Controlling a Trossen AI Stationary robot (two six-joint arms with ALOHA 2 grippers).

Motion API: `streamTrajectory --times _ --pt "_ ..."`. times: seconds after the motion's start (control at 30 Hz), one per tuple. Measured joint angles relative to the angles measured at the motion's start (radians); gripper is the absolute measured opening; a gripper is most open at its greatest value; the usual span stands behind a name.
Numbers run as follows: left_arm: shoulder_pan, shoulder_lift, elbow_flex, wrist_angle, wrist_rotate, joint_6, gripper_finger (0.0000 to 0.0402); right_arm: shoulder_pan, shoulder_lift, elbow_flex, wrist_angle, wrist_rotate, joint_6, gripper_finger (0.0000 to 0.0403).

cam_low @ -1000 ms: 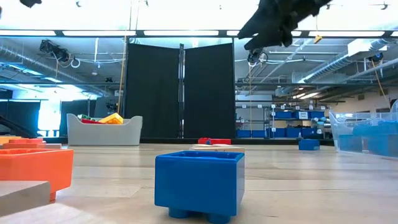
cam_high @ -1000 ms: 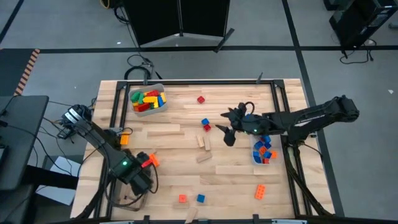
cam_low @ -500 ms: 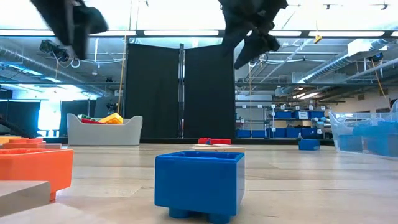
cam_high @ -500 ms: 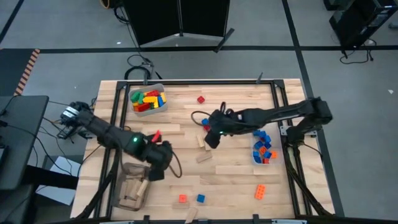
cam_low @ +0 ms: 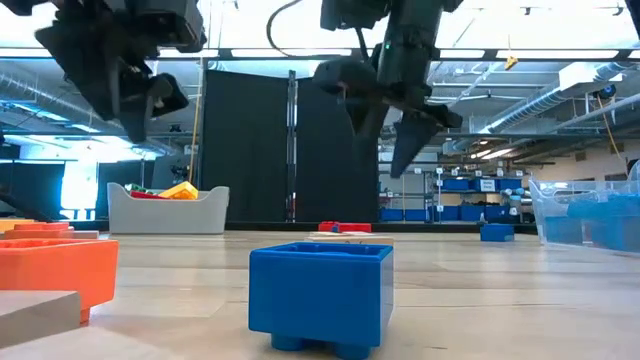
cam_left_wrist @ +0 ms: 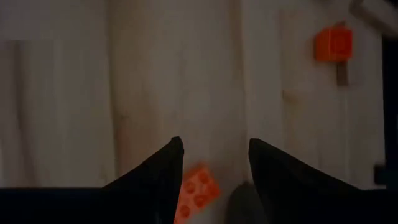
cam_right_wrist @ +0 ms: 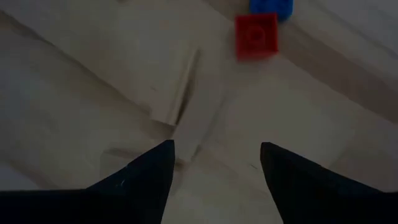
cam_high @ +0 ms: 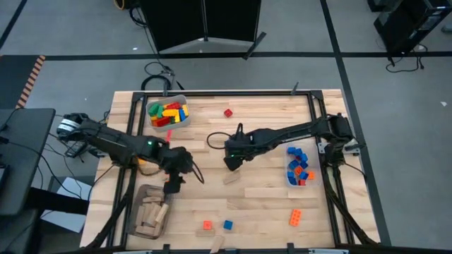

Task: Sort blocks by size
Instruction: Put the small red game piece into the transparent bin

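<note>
My right gripper [cam_right_wrist: 217, 144] hangs open, pointing down, above tan wooden pieces [cam_right_wrist: 186, 106] lying flat near the table's middle. A red brick [cam_right_wrist: 256, 34] and a blue brick [cam_right_wrist: 270, 6] lie just beyond them. In the high view this gripper [cam_high: 229, 161] covers some of the wood. My left gripper [cam_left_wrist: 214, 143] is open above the table's left half [cam_high: 173, 182], holding nothing. An orange studded brick [cam_left_wrist: 198, 191] lies on the boards below its fingers. Both grippers hang clear of the table in the low view, the left [cam_low: 140, 110] and the right [cam_low: 385, 160].
A grey bin [cam_high: 168, 115] of coloured bricks stands far left, a clear bin [cam_high: 298, 169] of small bricks at the right, and a bin [cam_high: 148, 212] of wooden pieces near left. Loose bricks: red [cam_high: 228, 112], orange [cam_high: 296, 216], orange [cam_high: 206, 225], blue [cam_high: 227, 225]. Wooden planks [cam_high: 185, 147], [cam_high: 265, 192] lie flat.
My left gripper has swung from over the wooden-piece bin toward the table's middle, rolling as it went. My right gripper has moved toward the table's left edge and down, tipping to point at the wooden pieces.
</note>
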Motion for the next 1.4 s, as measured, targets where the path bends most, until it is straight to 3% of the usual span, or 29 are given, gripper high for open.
streamTrajectory --times 0.23,0.53,0.83,1.03,1.2,1.4 --pt "0.099 -0.251 -0.165 0.016 -0.016 -0.005 0.0190 -0.037 0.026 0.000 0.016 0.005 0.034 0.0234" --pt "0.205 -0.532 -0.251 0.013 -0.046 0.014 0.0190 -0.136 0.038 0.001 0.136 0.054 -0.065 0.0250" --pt "0.217 -0.630 -0.253 0.055 -0.133 0.008 0.0190 -0.170 0.146 -0.001 0.204 0.020 -0.227 0.0299" --pt "0.217 -0.644 -0.253 0.059 -0.133 0.008 0.0190 -0.171 0.225 -0.001 0.205 0.028 -0.261 0.0305" --pt "0.217 -0.644 -0.253 0.061 -0.141 0.007 0.0190 -0.174 0.245 0.005 0.208 0.031 -0.239 0.0266" --pt "0.217 -0.643 -0.253 0.077 -0.219 0.007 0.0190 -0.173 0.234 0.001 0.207 0.053 -0.256 0.0151"
